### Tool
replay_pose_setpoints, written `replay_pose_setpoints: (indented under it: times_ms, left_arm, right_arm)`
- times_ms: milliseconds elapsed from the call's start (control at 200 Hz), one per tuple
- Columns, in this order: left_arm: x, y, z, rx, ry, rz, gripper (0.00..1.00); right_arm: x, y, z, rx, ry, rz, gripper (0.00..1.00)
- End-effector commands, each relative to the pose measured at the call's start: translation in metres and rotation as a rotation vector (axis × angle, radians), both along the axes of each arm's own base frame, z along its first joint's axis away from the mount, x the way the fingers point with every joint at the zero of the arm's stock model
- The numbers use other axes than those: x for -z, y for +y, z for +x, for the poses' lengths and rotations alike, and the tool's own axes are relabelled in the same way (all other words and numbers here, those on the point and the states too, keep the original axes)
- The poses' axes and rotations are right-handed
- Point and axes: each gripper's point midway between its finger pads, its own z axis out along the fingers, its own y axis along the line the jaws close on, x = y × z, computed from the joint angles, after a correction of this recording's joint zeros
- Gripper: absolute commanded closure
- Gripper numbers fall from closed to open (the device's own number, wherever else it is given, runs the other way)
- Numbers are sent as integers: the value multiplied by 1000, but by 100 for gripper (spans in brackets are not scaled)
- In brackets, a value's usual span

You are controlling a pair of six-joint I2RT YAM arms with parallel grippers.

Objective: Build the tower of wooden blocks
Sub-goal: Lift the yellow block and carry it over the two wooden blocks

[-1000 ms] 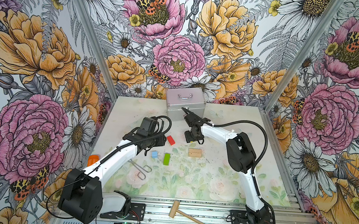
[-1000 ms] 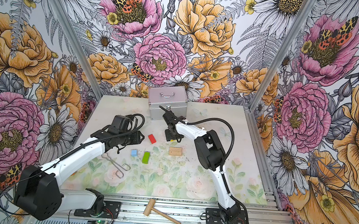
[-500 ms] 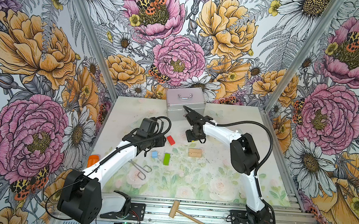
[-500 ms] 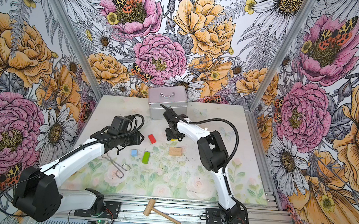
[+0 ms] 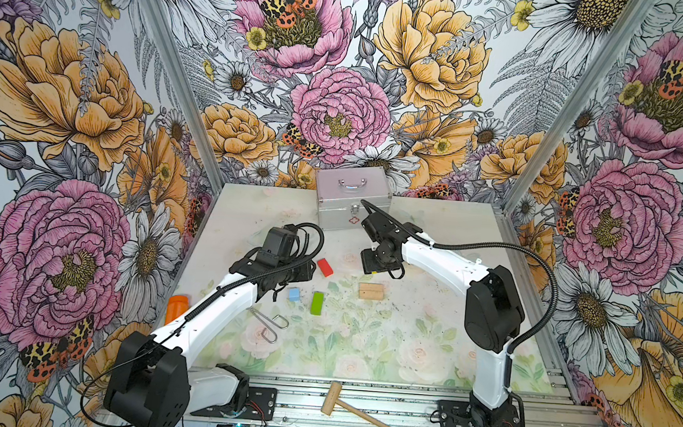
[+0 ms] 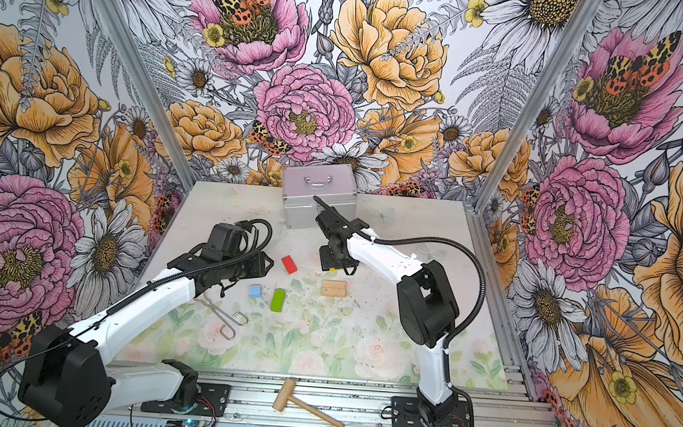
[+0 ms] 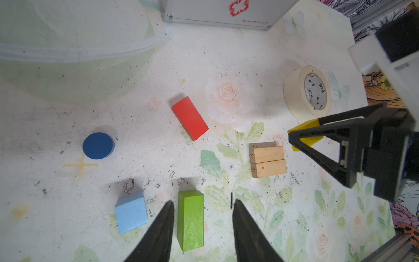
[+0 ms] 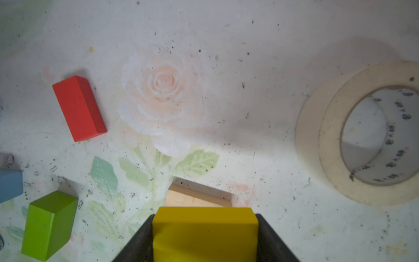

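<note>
Two tan bars [image 5: 371,290] [image 7: 267,162] lie side by side on the table. My right gripper [image 5: 377,263] [image 8: 204,219] is shut on the yellow bar [image 8: 205,236] [image 7: 306,133], held just behind the tan bars [image 8: 197,198]. Around them lie the red bar [image 5: 324,267] [image 7: 190,118], green bar [image 5: 316,303] [image 7: 191,223] and light blue cube [image 5: 293,294] [image 7: 131,213]. The dark blue cylinder [image 7: 98,145] shows only in the left wrist view. My left gripper [image 5: 306,271] [image 7: 203,202] hangs open and empty above the green bar.
A silver case [image 5: 351,200] stands at the back. A roll of masking tape [image 7: 306,93] [image 8: 362,136] lies beside the right gripper. Metal tongs [image 5: 268,323] and an orange object [image 5: 177,306] lie at the left, and a wooden mallet [image 5: 353,407] lies on the front rail.
The right arm's elbow has swung to the right while its gripper, still holding the yellow bar, shifted only slightly. The left arm has moved only slightly.
</note>
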Motion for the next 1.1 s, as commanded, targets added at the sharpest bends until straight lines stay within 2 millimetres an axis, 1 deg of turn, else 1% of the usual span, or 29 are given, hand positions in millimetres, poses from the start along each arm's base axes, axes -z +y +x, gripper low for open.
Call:
replay_pose_setpoints:
  times_ms: [0, 175, 370, 505, 686, 861, 971, 1096]
  left_arm:
    - [-10, -2, 2, 26, -52, -26, 56]
    - [-10, -3, 1, 35, -60, -41, 55]
    - [-10, -4, 0, 38, -64, -48, 55]
    - [-11, -4, 0, 40, -64, -49, 55]
    - [-10, -3, 0, 38, -66, -46, 55]
    - [-12, -1, 0, 32, -72, -43, 55]
    - [-13, 0, 0, 27, -79, -41, 55]
    - [-14, 2, -1, 22, -82, -39, 55]
  right_arm:
    - [-5, 0, -12, 53, -4, 1, 64]
    - [2, 5, -21, 50, 0, -24, 63]
    - [12, 0, -28, 84, 15, -50, 63]
    - [18, -1, -28, 82, 12, -66, 62]
    - [22, 2, -28, -9, 4, -77, 60]
    - [26, 4, -35, -148, 10, -88, 59]
    - [24, 7, -37, -234, -4, -81, 55]
    - [24, 11, -35, -292, -23, -66, 55]
